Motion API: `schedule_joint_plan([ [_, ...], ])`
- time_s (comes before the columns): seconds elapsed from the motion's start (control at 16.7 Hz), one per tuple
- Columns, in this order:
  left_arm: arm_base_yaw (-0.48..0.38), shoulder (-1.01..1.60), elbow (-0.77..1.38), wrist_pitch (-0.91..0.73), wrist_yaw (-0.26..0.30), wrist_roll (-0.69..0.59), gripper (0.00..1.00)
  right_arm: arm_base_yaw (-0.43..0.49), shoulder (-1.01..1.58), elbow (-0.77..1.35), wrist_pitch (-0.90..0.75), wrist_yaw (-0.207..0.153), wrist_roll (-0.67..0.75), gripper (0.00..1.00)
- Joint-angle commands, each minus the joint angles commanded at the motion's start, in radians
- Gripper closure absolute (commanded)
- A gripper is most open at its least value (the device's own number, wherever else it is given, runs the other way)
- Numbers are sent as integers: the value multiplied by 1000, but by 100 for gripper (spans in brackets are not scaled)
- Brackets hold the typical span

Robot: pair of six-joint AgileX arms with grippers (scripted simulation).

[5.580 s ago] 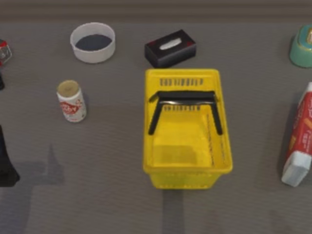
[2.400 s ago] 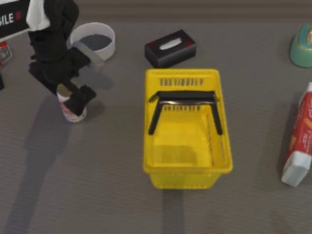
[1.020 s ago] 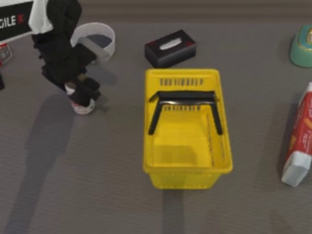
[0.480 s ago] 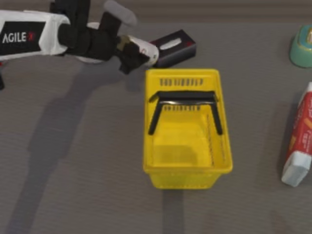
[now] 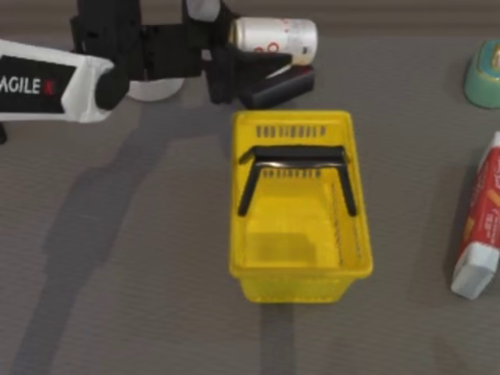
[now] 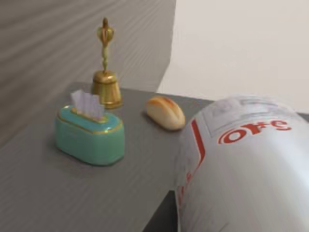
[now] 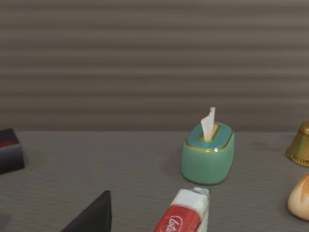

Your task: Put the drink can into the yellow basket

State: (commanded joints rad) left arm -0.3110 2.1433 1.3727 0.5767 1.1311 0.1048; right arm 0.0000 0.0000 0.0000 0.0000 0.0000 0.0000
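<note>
The drink can (image 5: 275, 39), white with red lettering, hangs on its side above the back of the table, over the black box. My left gripper (image 5: 233, 45) is shut on its left end, the arm reaching in from the left. In the left wrist view the can (image 6: 241, 164) fills the near right. The yellow basket (image 5: 301, 272) stands mid-table with its black handles folded across it, its back rim just in front of the can. My right gripper is out of the top view; only a dark piece of it (image 7: 91, 217) shows in the right wrist view.
A black tissue box (image 5: 285, 86) lies behind the basket, under the can. A white bowl (image 5: 152, 90) sits half hidden by my left arm. On the right are a teal tissue holder (image 5: 484, 74) and a white-and-red carton (image 5: 480, 226). A brass bell (image 6: 106, 82) and a bread roll (image 6: 165, 112) stand farther off.
My left gripper took the can from the table's left and lifted it; in the last half second it rose and swung right, now over the black box.
</note>
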Motion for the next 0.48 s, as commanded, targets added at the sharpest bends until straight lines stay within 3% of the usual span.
schedule_joint_plan([
  [0.24, -11, -44, -56, 151, 129, -56, 100, 0, 0, 0, 0, 0, 0, 0],
  [0.48, -12, -49, -61, 164, 141, -60, 100, 0, 0, 0, 0, 0, 0, 0],
])
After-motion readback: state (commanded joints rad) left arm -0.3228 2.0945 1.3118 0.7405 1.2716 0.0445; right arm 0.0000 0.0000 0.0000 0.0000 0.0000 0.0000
